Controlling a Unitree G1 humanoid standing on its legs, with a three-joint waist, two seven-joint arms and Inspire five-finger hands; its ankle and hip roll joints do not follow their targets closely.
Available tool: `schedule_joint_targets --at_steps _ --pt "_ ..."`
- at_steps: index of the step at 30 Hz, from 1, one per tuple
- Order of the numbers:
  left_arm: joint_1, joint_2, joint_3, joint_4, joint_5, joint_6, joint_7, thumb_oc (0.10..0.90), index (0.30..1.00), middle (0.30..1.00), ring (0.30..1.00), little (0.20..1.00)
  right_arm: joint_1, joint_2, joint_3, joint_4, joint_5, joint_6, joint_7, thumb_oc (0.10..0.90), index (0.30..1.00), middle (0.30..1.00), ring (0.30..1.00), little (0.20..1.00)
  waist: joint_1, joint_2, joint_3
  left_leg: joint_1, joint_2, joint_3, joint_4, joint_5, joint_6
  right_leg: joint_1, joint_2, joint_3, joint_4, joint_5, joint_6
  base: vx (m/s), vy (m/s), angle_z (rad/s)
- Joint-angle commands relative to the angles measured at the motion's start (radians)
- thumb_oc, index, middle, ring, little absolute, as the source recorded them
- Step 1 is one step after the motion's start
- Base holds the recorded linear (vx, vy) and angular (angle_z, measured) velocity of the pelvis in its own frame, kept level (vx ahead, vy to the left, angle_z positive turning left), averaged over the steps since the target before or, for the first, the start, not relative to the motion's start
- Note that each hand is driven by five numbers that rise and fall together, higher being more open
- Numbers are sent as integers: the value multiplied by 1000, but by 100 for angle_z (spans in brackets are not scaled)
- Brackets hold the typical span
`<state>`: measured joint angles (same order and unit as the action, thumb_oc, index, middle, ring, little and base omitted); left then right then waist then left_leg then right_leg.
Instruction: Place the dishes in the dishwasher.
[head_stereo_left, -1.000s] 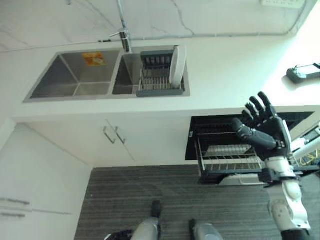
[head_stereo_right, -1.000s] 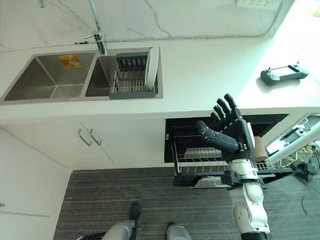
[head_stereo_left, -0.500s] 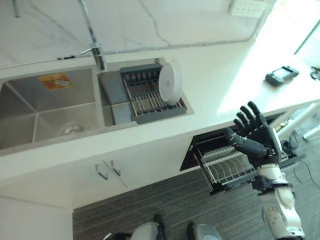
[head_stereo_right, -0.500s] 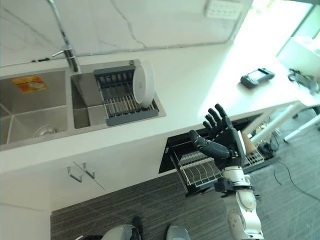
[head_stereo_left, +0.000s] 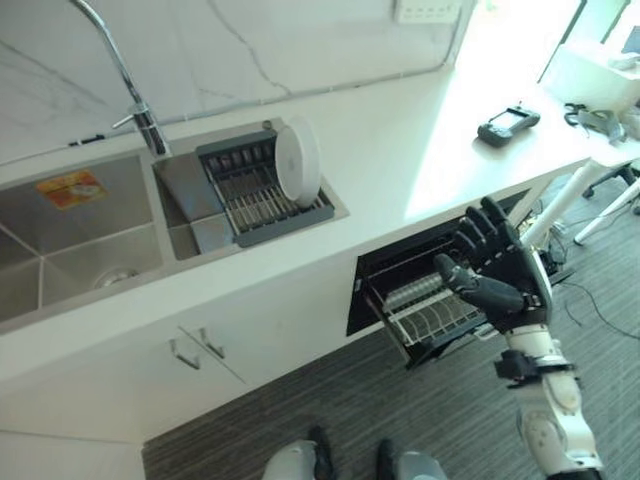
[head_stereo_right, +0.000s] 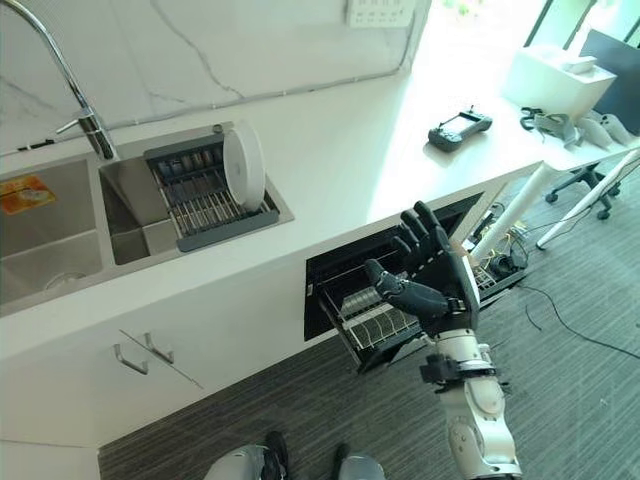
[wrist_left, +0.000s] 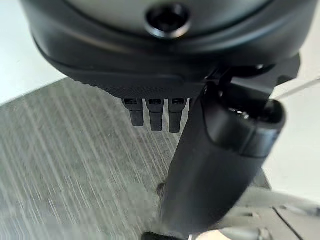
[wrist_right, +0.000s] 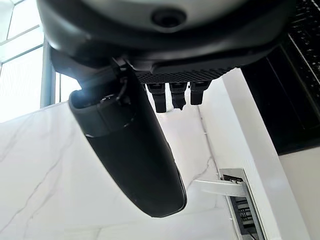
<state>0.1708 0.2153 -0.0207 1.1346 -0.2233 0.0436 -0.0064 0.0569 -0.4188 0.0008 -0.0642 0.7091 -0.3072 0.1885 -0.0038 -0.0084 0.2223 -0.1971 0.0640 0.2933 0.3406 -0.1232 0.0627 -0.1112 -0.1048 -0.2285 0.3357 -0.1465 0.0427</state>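
The right hand (head_stereo_left: 497, 268) is spread wide, holding nothing, raised before the pulled-out dishwasher rack (head_stereo_left: 425, 312). A white plate (head_stereo_left: 296, 162) stands upright in the sink's drying rack (head_stereo_left: 255, 198), well apart. The left hand (wrist_left: 200, 150) hangs relaxed and empty over the floor (wrist_left: 60, 150).

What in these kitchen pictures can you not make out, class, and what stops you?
- Dishwasher interior: dark behind the pulled-out rack, head views.
- Rack's right end: covered by the raised, open right hand.
- Back of the white plate standing in the sink drainer: faces away.
- Left sink basin: cut by the picture edge.
- Dark device on the counter: too small to identify.
- Left hand: open above the floor, its surroundings blurred.
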Motion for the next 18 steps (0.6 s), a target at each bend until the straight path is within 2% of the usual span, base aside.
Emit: schedule_joint_targets --at_steps 1,2,4,5,6,7,8,10,11,13,18 --pt "-9 -22 -8 11 -35 -53 29 800 900 900 900 900 -139 -68 -27 -136 -37 -133 33 800 900 900 900 900 39 -12 -7 174 -69 -185 -41 -126 -17 58 1 23 -36 -106 4 153 -246 2" --pt "-7 -25 -4 12 -37 -61 32 800 900 900 900 900 -146 -75 -24 -143 -45 -135 24 800 900 900 900 900 46 -21 2 177 -80 -189 -30 -104 -20 68 -2 30 -36 -108 -5 105 -185 -7" --pt "-3 -27 3 5 -37 -67 33 800 900 900 900 900 -157 -84 -19 -154 -62 -136 -1 800 900 900 900 900 55 -20 15 137 -82 -205 41 -91 -26 83 8 35 -36 -112 -21 67 -117 -10" --pt "-2 -26 3 -5 -37 -65 33 800 900 900 900 900 -165 -86 -15 -163 -74 -135 -21 800 900 900 900 900 64 -15 22 118 -87 -223 47 -79 -29 91 16 37 -36 -114 -26 95 -73 -4" --pt "1 -26 5 -18 -30 -62 33 800 900 900 900 900 -179 -88 -11 -171 -81 -127 -40 800 900 900 900 900 75 -9 23 113 -98 -247 -5 -60 -32 95 20 37 -36 -116 -24 138 39 20" --pt "9 -29 6 -35 -29 -54 34 800 900 900 900 900 -203 -82 1 -179 -98 -117 -68 800 900 900 900 900 87 20 25 66 -80 -283 -41 -62 -47 107 39 33 -36 -126 -21 144 119 38" --pt "11 -31 7 -37 -31 -46 29 800 900 900 900 900 -214 -82 9 -183 -110 -113 -86 800 900 900 900 900 90 40 25 12 -58 -293 -41 -39 -67 118 52 24 -36 -136 -23 137 150 32" --pt "1 -32 9 -29 -19 -32 15 800 900 900 900 900 -233 -92 11 -186 -120 -109 -118 800 900 900 900 900 90 58 23 -82 -25 -266 -41 11 -97 152 58 1 -36 -161 -28 110 130 21" --pt "-8 -27 5 -17 -8 -28 0 800 900 900 900 900 -248 -97 15 -183 -131 -112 -139 800 900 900 900 900 91 60 18 -102 -20 -254 -41 18 -102 166 53 -11 -36 -177 -26 159 198 29" --pt "-13 -24 -2 -1 26 -23 -5 800 900 900 900 900 -266 -93 26 -174 -118 -91 -160 800 900 900 900 900 97 57 8 -96 -30 -247 -41 7 -91 187 41 -6 -36 -189 -11 178 213 16" --pt "-19 -18 -20 33 1 -20 23 800 900 900 900 900 -253 -77 34 -169 -103 -79 -141 800 900 900 900 900 111 48 -35 -58 -52 -265 -41 -38 -61 202 25 -31 -36 -192 6 168 105 -21"
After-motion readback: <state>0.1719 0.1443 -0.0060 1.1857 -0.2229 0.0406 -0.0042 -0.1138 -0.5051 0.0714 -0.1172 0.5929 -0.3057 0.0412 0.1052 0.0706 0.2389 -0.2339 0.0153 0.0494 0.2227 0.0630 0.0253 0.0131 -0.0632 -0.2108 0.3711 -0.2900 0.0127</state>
